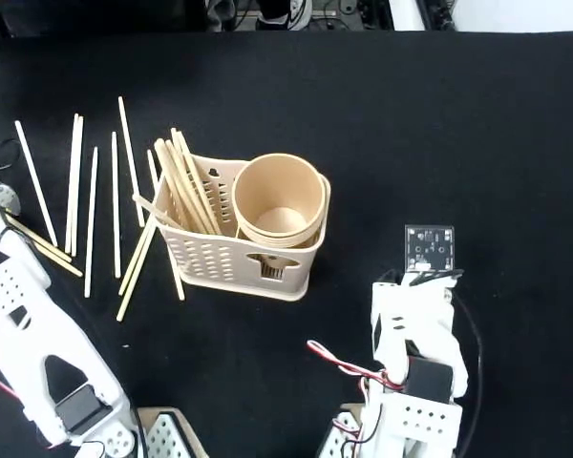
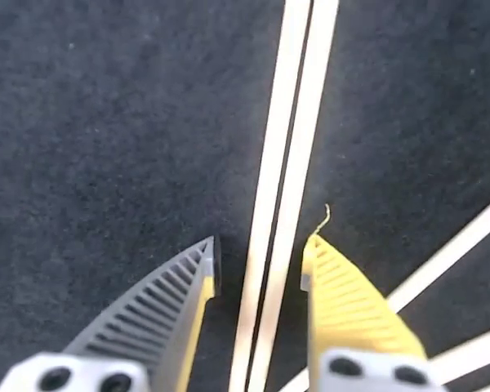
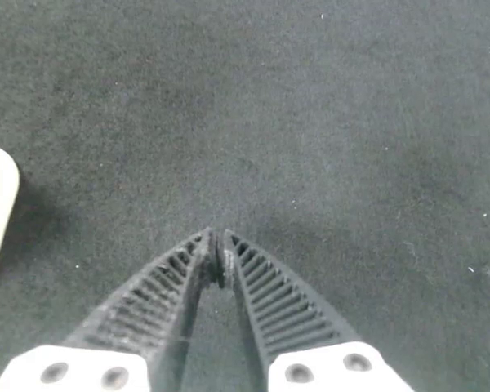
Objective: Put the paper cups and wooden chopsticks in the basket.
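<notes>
On the left, our left gripper (image 2: 261,245) is low over the black table (image 1: 477,124). Its two fingers are open a little way. A pair of chopsticks (image 2: 292,139) lies side by side, right between the fingers. As far as we can tell, the fingers do not touch the sticks yet.

To do this well, we think we should go down till the tips are just at the table. We should keep both sticks in the middle and squeeze slowly, so neither one rolls out. Thin sticks slip, so we should lift gently and keep them level.

More loose chopsticks (image 1: 93,215) lie on the table, left of the basket (image 1: 231,264), and some lean on its side. A bunch of chopsticks (image 1: 186,186) already stands in the basket's left part. The paper cups (image 1: 279,205) sit one inside the other in its right part.

On the right, our right gripper (image 3: 219,242) is closed tight with nothing in it, over bare table.
</notes>
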`<state>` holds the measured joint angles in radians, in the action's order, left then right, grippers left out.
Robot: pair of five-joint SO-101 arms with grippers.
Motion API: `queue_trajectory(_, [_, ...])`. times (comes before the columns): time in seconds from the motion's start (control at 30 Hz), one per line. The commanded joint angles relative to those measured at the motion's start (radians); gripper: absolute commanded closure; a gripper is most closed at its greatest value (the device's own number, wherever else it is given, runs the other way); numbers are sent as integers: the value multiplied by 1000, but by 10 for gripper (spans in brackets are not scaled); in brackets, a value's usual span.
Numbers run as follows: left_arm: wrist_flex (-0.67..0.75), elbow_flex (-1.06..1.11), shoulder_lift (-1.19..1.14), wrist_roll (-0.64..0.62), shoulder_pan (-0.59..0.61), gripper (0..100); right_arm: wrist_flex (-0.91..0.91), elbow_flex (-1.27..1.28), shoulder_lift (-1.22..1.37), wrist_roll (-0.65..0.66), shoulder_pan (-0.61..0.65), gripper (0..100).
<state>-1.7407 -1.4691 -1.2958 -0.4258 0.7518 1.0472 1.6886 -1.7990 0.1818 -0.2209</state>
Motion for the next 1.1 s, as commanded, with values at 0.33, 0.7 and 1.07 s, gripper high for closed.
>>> queue_trajectory(0.33, [-18, -74, 0, -6, -16, 971, 6, -4, -68, -6, 6, 984])
queue_trajectory(0.7, [-21, -73, 95, 12, -13, 971, 6, -4, -68, -6, 6, 984])
queue_trajectory(1.07, [-21, 191, 494, 12, -21, 971, 6, -4, -68, -6, 9, 984])
